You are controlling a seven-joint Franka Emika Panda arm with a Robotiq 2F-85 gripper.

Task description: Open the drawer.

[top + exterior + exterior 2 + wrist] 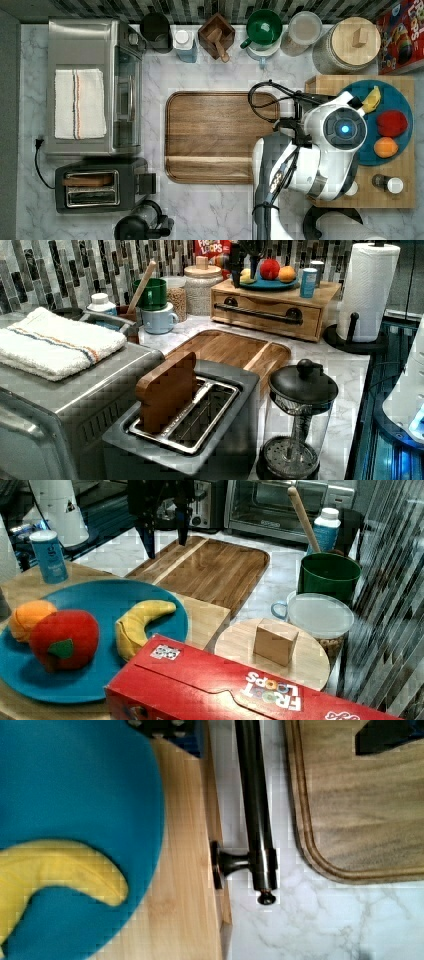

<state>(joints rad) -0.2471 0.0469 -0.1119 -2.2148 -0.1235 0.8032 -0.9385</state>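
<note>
Hand [163, 540] open, 2 fingers spread, holding nothing. Drawer [265, 315] shut, directly below the hand, its black bar handle [256, 810] sitting below the fingers, untouched, above the bench [310, 920].

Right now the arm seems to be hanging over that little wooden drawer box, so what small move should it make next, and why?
Probably lower straight down so the fingers straddle the black bar handle. The drawer looks shut, its front flush with the box. In the wrist view the handle runs between the two fingers, which are spread apart above it, so nothing is gripped yet. In the right view the gripper hangs above the cutting board's edge.
</note>
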